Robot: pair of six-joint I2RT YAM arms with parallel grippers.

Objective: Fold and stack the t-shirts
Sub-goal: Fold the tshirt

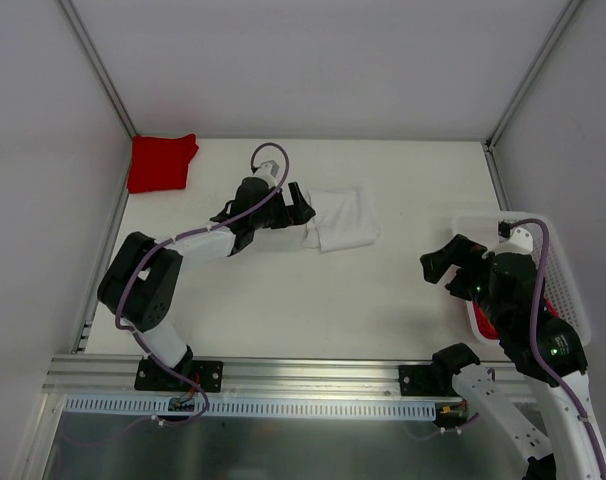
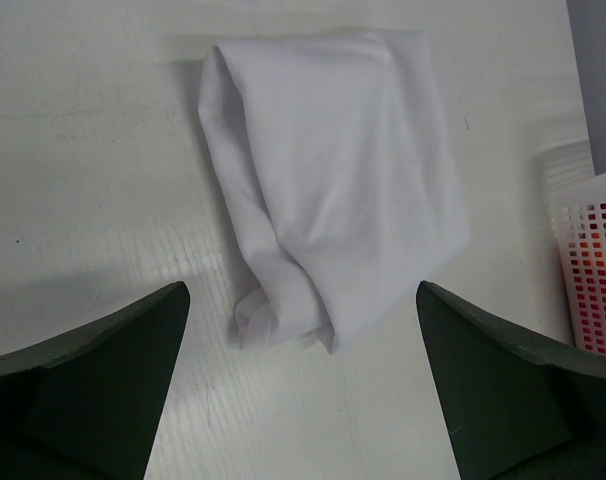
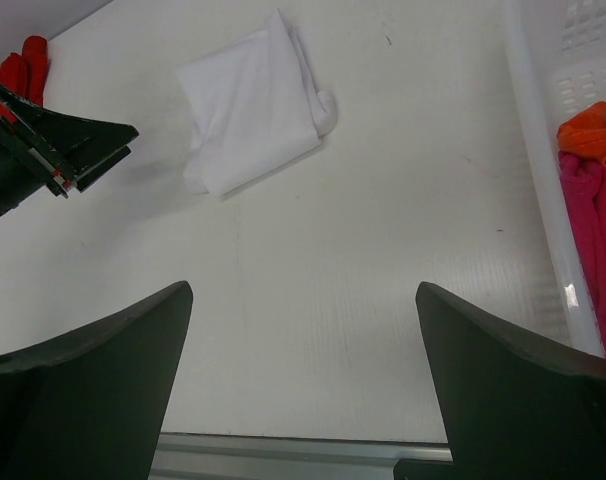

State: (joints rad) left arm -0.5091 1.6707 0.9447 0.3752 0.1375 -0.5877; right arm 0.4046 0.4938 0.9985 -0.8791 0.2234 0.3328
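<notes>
A white table [image 1: 303, 300] stands between plain pale walls [image 1: 313, 60], aluminium posts [image 1: 96, 65] at its far corners, a metal rail [image 1: 303, 372] along its near edge.

Basket [image 1: 478, 220] contents mostly hidden under right arm [image 1: 518, 300]; red t-shirt [image 3: 28, 60] wholly in view.

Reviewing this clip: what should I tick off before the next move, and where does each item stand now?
1. Left claw open and empty: ok.
2. White t-shirt folded: ok, though the corner nearest that claw is bunched.
3. White t-shirt stacked on the red t-shirt: not ok; they lie apart, the red one at the table's far left corner.
4. Left claw lined up on the white t-shirt: ok; the fold's edge sits between the fingers in the wrist view.
5. Right claw open and empty: ok.
6. Basket emptied: not ok; orange and pink cloth lies inside.
</notes>
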